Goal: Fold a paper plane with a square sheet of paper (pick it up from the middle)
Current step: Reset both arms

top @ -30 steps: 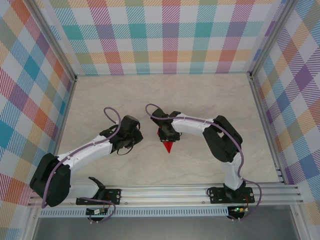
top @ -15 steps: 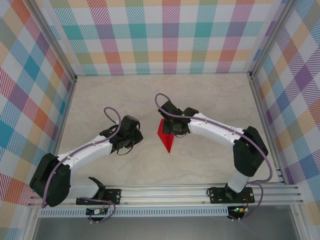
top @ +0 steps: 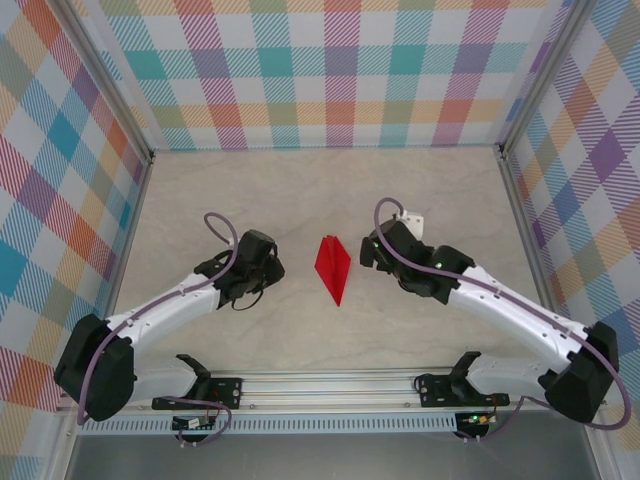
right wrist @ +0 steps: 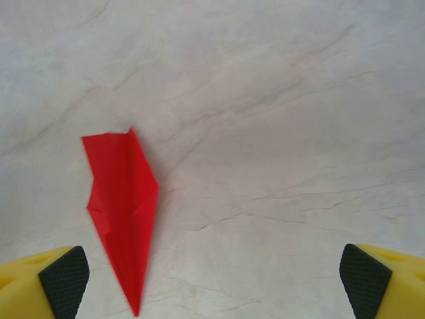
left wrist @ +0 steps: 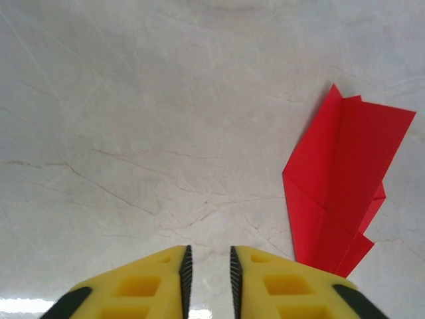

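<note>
Top view: paper plane (top: 333, 268) lies flat on tabletop (top: 450, 190), mid-scene, nose toward arm bases. Left pincer (top: 272, 270) near on its left, right pincer (top: 372, 250) near on its right, both clear of it.

Left wrist: left pincer (left wrist: 208, 266) almost together, slim gap, nothing gripped. Paper plane (left wrist: 339, 193) at right of frame, on bare tabletop (left wrist: 133, 100).

Right wrist: right pincer (right wrist: 214, 276) spread wide, empty. Paper plane (right wrist: 123, 206) lies left of centre, nose toward camera, near left fingertip.
</note>
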`<action>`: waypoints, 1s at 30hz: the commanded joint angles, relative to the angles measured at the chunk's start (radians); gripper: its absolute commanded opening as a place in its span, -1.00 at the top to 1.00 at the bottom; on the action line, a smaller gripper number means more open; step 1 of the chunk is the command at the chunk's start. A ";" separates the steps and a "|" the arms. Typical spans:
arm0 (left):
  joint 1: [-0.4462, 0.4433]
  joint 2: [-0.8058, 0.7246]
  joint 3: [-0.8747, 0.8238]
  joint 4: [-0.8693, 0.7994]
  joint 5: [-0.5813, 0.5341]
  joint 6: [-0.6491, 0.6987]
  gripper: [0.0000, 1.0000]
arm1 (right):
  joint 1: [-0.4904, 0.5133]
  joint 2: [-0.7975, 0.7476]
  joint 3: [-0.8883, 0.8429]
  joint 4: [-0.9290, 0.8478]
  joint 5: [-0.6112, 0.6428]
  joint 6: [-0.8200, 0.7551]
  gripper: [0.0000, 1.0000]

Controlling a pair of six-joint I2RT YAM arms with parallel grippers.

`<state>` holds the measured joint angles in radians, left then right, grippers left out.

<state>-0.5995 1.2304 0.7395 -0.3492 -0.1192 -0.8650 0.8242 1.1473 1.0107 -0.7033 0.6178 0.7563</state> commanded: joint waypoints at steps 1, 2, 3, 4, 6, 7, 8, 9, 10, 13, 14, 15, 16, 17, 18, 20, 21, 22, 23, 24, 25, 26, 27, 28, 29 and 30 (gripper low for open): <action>0.012 -0.055 -0.020 -0.041 -0.071 0.046 0.35 | -0.029 -0.068 -0.054 -0.046 0.151 0.039 -1.00; 0.012 -0.067 -0.022 -0.051 -0.091 0.055 0.31 | -0.046 -0.089 -0.071 -0.051 0.158 0.033 -1.00; 0.012 -0.083 -0.024 -0.063 -0.114 0.067 0.26 | -0.067 -0.111 -0.098 -0.038 0.158 0.008 -1.00; 0.012 -0.099 -0.028 -0.069 -0.131 0.085 0.22 | -0.090 -0.130 -0.121 -0.023 0.158 -0.021 -1.00; 0.012 -0.129 -0.033 -0.083 -0.173 0.116 0.05 | -0.147 -0.158 -0.162 -0.008 0.168 -0.048 -0.99; 0.014 -0.149 -0.041 -0.087 -0.195 0.133 -0.05 | -0.185 -0.166 -0.184 0.005 0.168 -0.072 -0.99; 0.014 -0.167 -0.045 -0.088 -0.215 0.146 -0.14 | -0.214 -0.170 -0.204 0.023 0.167 -0.100 -0.99; 0.014 -0.185 -0.050 -0.094 -0.241 0.159 -0.26 | -0.252 -0.172 -0.222 0.042 0.164 -0.135 -1.00; 0.014 -0.201 -0.056 -0.101 -0.267 0.174 -0.47 | -0.283 -0.167 -0.246 0.066 0.165 -0.183 -1.00; 0.017 -0.239 -0.070 -0.114 -0.330 0.202 -0.95 | -0.347 -0.144 -0.329 0.207 0.160 -0.352 -1.00; 0.018 -0.245 -0.075 -0.114 -0.349 0.209 -1.00 | -0.364 -0.133 -0.349 0.250 0.144 -0.392 -1.00; 0.020 -0.249 -0.075 -0.118 -0.367 0.220 -1.00 | -0.381 -0.120 -0.365 0.286 0.133 -0.425 -0.99; 0.022 -0.250 -0.074 -0.126 -0.386 0.229 -1.00 | -0.405 -0.104 -0.383 0.319 0.132 -0.439 -0.99; 0.024 -0.248 -0.071 -0.133 -0.405 0.234 -1.00 | -0.426 -0.089 -0.396 0.355 0.120 -0.454 -0.99; 0.026 -0.247 -0.070 -0.142 -0.439 0.235 -1.00 | -0.454 -0.066 -0.422 0.409 0.103 -0.479 -0.99; 0.028 -0.249 -0.073 -0.148 -0.482 0.238 -1.00 | -0.495 -0.028 -0.457 0.492 0.072 -0.513 -0.99; 0.030 -0.253 -0.078 -0.146 -0.506 0.243 -1.00 | -0.511 -0.002 -0.470 0.534 0.054 -0.526 -0.99; 0.030 -0.258 -0.083 -0.141 -0.531 0.254 -1.00 | -0.526 0.019 -0.490 0.594 0.037 -0.539 -0.99; 0.030 -0.262 -0.090 -0.131 -0.551 0.269 -1.00 | -0.540 0.038 -0.506 0.651 0.006 -0.555 -0.99; 0.032 -0.269 -0.099 -0.113 -0.563 0.291 -1.00 | -0.558 0.061 -0.518 0.716 -0.044 -0.584 -0.99; 0.033 -0.277 -0.108 -0.093 -0.572 0.317 -1.00 | -0.569 0.085 -0.505 0.732 -0.070 -0.600 -1.00; 0.036 -0.283 -0.117 -0.075 -0.581 0.341 -1.00 | -0.571 0.107 -0.503 0.773 -0.077 -0.624 -0.99; 0.038 -0.290 -0.127 -0.050 -0.583 0.367 -1.00 | -0.572 0.125 -0.506 0.830 -0.090 -0.659 -0.99; 0.042 -0.292 -0.134 -0.033 -0.588 0.390 -1.00 | -0.579 0.144 -0.508 0.885 -0.106 -0.691 -0.99; 0.046 -0.293 -0.138 -0.021 -0.589 0.408 -1.00 | -0.589 0.161 -0.507 0.928 -0.120 -0.708 -0.99; 0.050 -0.294 -0.144 0.002 -0.592 0.438 -1.00 | -0.605 0.179 -0.507 0.976 -0.154 -0.727 -0.99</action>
<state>-0.5701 0.9531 0.6132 -0.4217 -0.6510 -0.5266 0.2420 1.3006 0.5083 0.0383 0.5564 0.1356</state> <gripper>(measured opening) 0.998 0.996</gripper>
